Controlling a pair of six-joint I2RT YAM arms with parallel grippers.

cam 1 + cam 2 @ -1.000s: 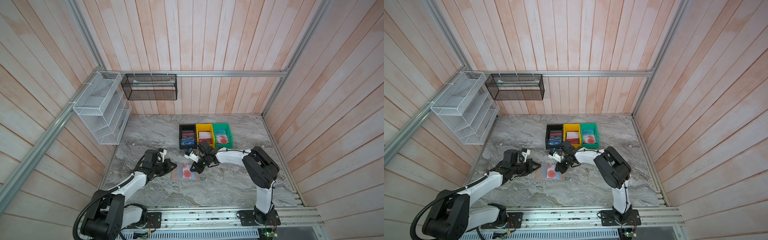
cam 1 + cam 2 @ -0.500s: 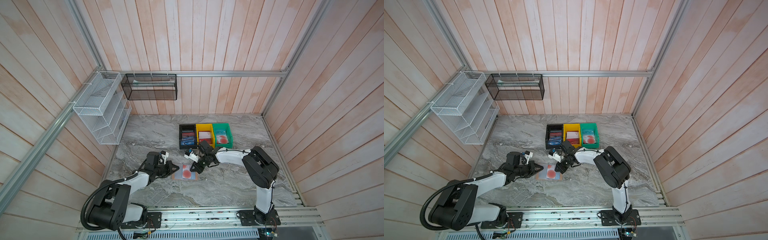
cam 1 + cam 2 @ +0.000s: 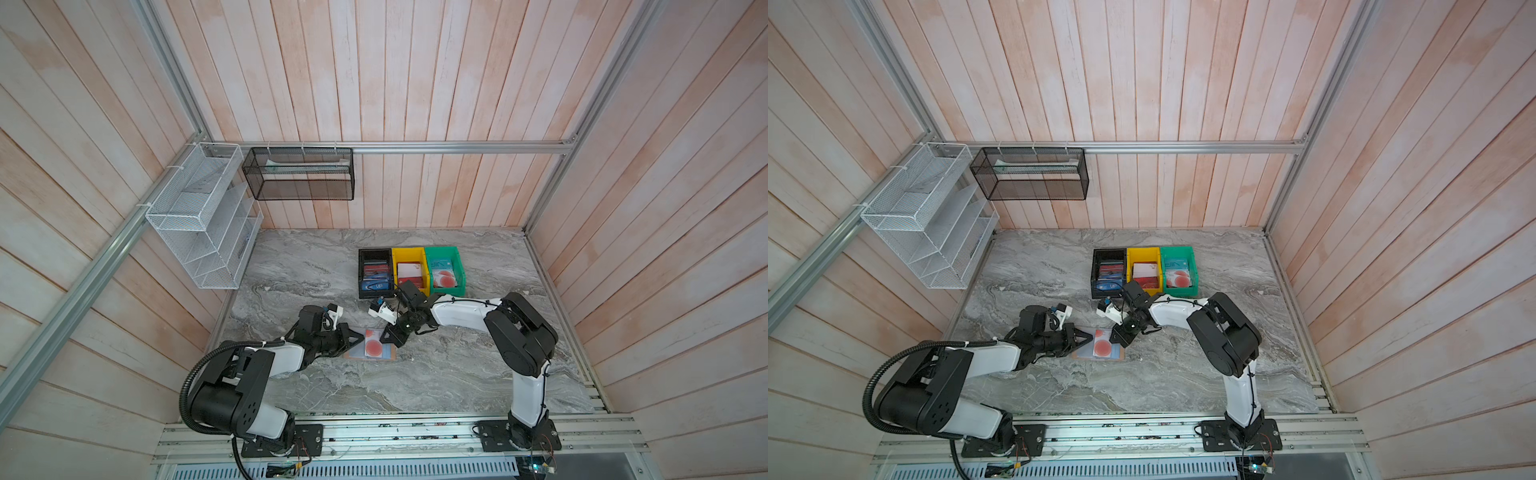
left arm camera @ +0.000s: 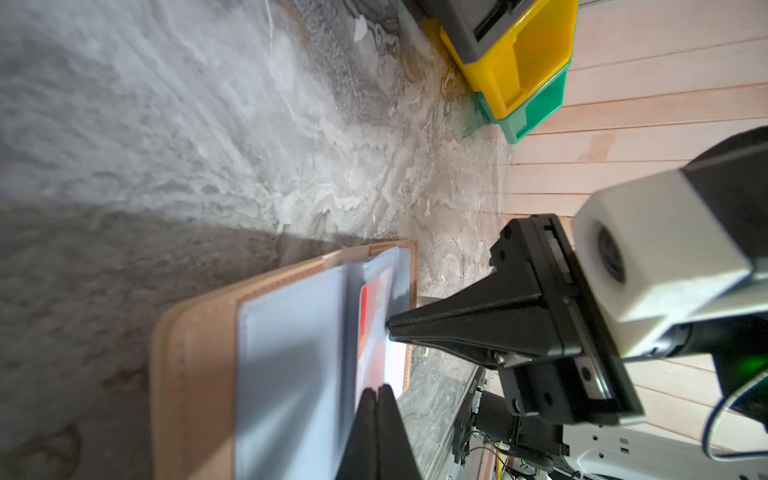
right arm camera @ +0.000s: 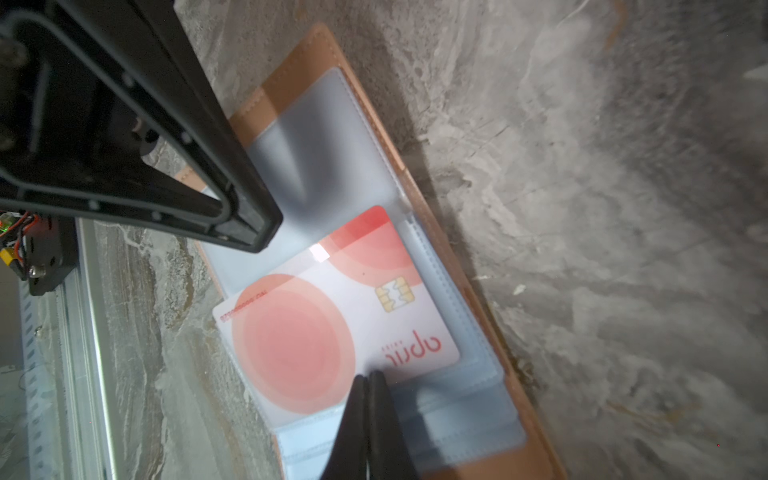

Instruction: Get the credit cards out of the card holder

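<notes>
The tan card holder (image 3: 390, 359) (image 5: 459, 253) lies open on the marble, its clear sleeve pages up. One of the credit cards (image 3: 372, 347) (image 5: 332, 316), pale with red circles, lies slanted in the sleeves with one corner past the holder's edge. My right gripper (image 3: 387, 338) (image 5: 368, 376) is shut, and its tips press on that card's edge near the printed word. My left gripper (image 3: 358, 337) (image 4: 376, 390) is shut too, with its tips at the sleeve page on the holder's other side. In the left wrist view the card (image 4: 374, 332) shows just beyond the shut tips.
A black bin (image 3: 361, 274), a yellow bin (image 3: 395, 270) and a green bin (image 3: 459, 270) stand in a row just behind the right gripper, with cards in them. A white wire rack (image 3: 199, 220) and a black mesh basket (image 3: 299, 178) hang on the walls.
My left gripper has moved right and down onto the card holder's left page. The right gripper has stayed on the card.
</notes>
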